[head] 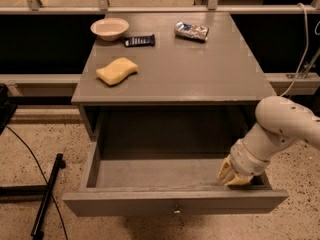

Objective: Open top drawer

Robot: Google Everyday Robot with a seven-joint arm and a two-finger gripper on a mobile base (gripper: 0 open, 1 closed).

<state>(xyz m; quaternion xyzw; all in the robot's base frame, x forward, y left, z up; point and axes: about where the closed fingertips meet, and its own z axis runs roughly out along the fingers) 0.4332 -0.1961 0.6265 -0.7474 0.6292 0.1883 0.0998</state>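
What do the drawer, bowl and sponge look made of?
The drawer: likely painted wood, matte grey flat panels. The bowl: ceramic or plastic, smooth pale sheen. The sponge: yellow foam, soft wavy edges. The gripper sits inside the drawer's front right corner.

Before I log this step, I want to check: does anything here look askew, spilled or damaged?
Nothing stands out. The top drawer is open and looks straight; the gripper is inside its front right corner. No spill or damage shows.

The grey wooden top drawer [150,202] juts out at lower centre; the cream two-finger gripper [234,175] sits inside its right front corner; above, on the grey tabletop [200,71], the yellow sponge [116,71] lies left; the white bowl [109,28], black bar [139,40] and silver packet [191,31] lie behind it.
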